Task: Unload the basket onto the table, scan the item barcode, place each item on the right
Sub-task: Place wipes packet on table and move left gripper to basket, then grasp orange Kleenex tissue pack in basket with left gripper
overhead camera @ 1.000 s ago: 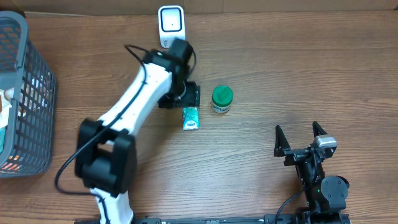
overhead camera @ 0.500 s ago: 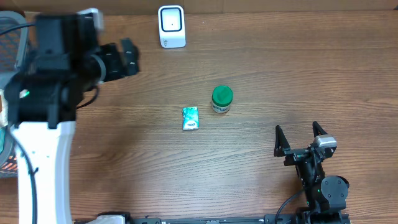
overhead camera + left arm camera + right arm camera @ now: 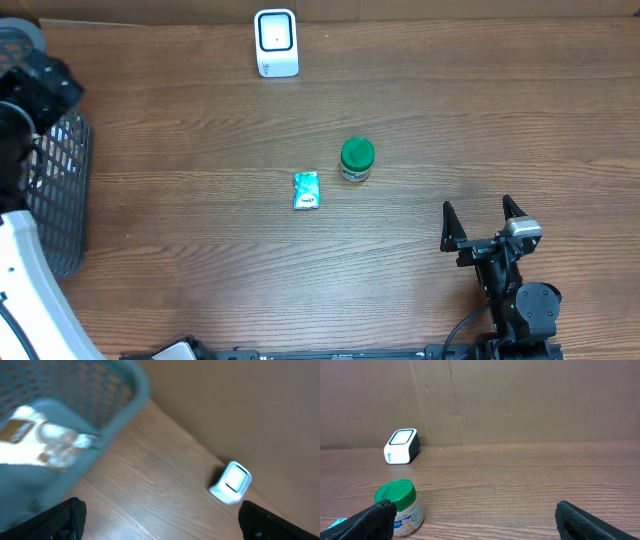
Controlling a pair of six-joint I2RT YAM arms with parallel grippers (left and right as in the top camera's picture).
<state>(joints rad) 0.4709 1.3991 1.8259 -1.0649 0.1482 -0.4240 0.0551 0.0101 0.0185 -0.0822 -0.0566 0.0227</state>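
The white scanner [image 3: 275,42] stands at the far edge of the table [image 3: 450,130]. A small teal packet [image 3: 306,190] lies mid-table, with a green-lidded jar [image 3: 356,160] just right of it and slightly farther back. The left gripper [image 3: 159,520] is above the basket [image 3: 55,200] at the far left, jaws wide apart and empty. The right gripper [image 3: 483,222] rests near right, also spread wide, empty.

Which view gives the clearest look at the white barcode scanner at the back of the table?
The right wrist view: the scanner is sharp, showing its screen face and side. Overhead shows it clearly too, but only from above. The left wrist view catches it blurred, beside the basket.
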